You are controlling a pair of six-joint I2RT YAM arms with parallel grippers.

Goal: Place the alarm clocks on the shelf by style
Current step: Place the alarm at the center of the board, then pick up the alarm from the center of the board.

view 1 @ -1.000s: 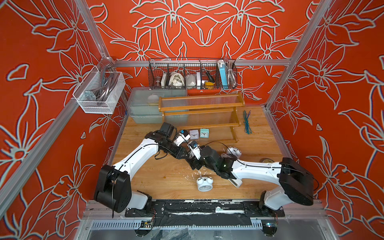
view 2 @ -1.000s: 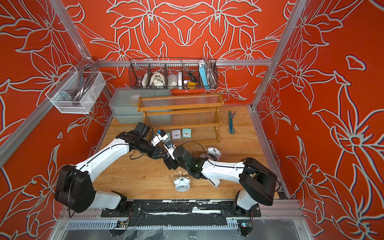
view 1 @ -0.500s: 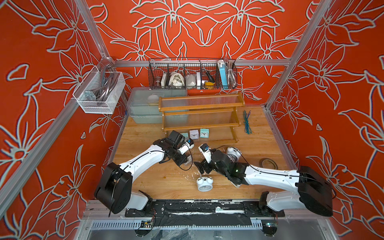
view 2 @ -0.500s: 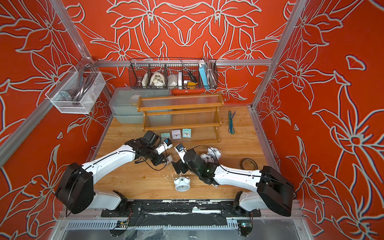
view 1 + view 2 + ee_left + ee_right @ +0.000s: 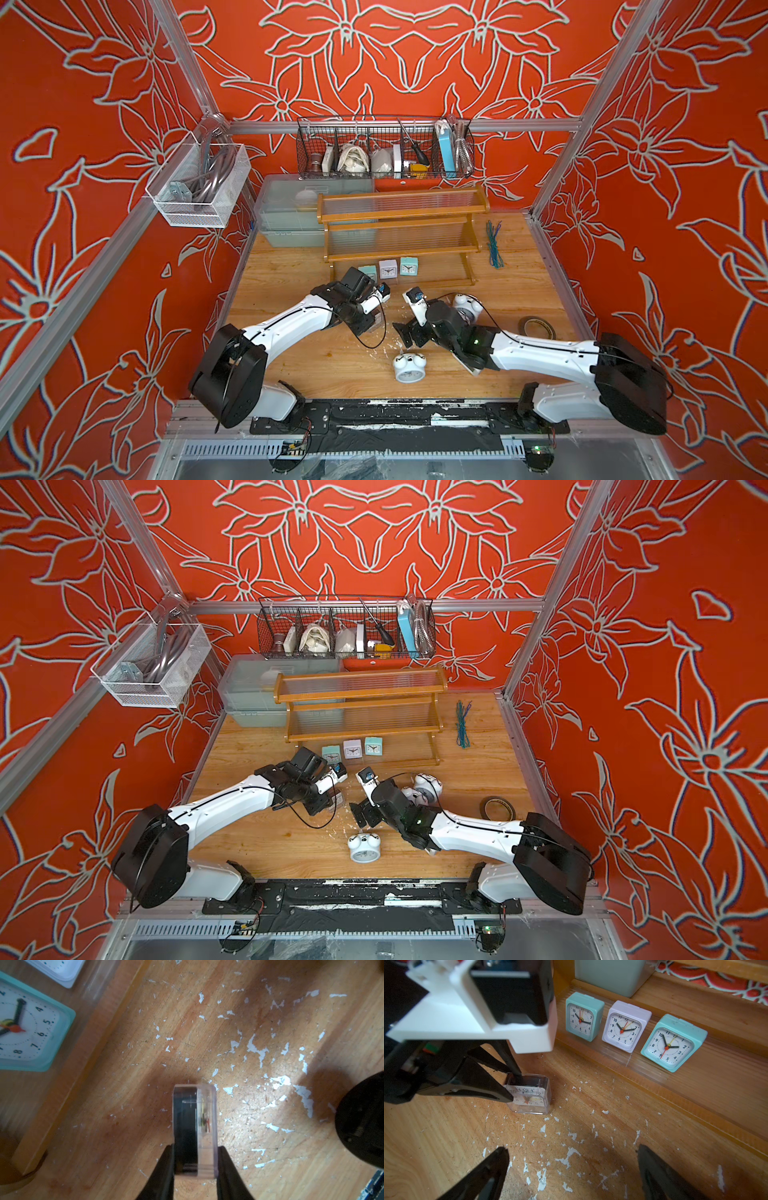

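Clear-cased dark square clock [image 5: 195,1126] is clamped in the left gripper [image 5: 195,1148], low over the table [image 5: 311,361]. The right gripper [image 5: 573,1149] gapes empty. Three square clocks [image 5: 626,1026] stand on the shelf [image 5: 399,215], on its bottom tier. Two twin-bell clocks [image 5: 409,368] lie unshelved, and no digitals show.

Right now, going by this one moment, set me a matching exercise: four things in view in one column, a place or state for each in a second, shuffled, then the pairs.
Things
1. clear-cased clock
2. white square clock
3. tape roll
4. right gripper

Places and states
A. open, holding nothing
B. on the shelf's lowest tier, between two teal clocks
C. lying on the table, touching no clock
D. clamped in the left gripper

Pairs: 1-D, 2-B, 3-C, 4-A.
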